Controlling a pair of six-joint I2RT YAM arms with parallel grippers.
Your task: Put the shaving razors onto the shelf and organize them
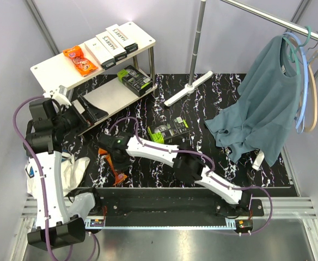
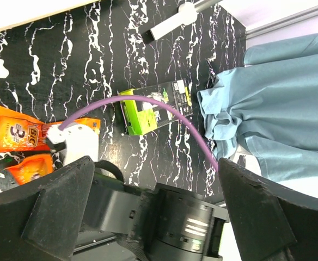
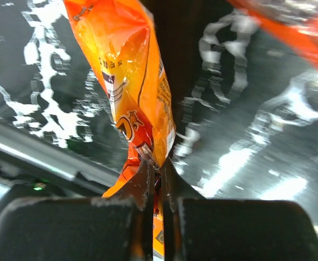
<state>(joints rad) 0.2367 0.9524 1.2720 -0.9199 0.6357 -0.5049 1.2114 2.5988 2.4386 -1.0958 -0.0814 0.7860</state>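
Note:
The shelf [image 1: 55, 68] stands at the far left. Its top board holds orange packets [image 1: 80, 60] and three white HARRY'S boxes [image 1: 113, 43]. Its lower board holds a black-and-green pack [image 1: 134, 80]. My left gripper [image 1: 91, 109] is open and empty by the lower board's near end, its fingers [image 2: 55, 206] wide apart. My right gripper [image 1: 116, 163] is shut on an orange razor packet [image 3: 132, 81] just above the black mat. Another orange packet [image 2: 14, 136] lies beside it. A black-and-green pack [image 1: 167, 132] lies mid-mat and shows in the left wrist view [image 2: 156, 111].
A white T-shaped rack foot [image 1: 189, 88] and its pole stand on the back of the mat. A teal shirt [image 1: 262, 114] hangs from the rail with hangers at the right and drapes onto the mat. A white cloth [image 1: 66, 168] lies by the left arm.

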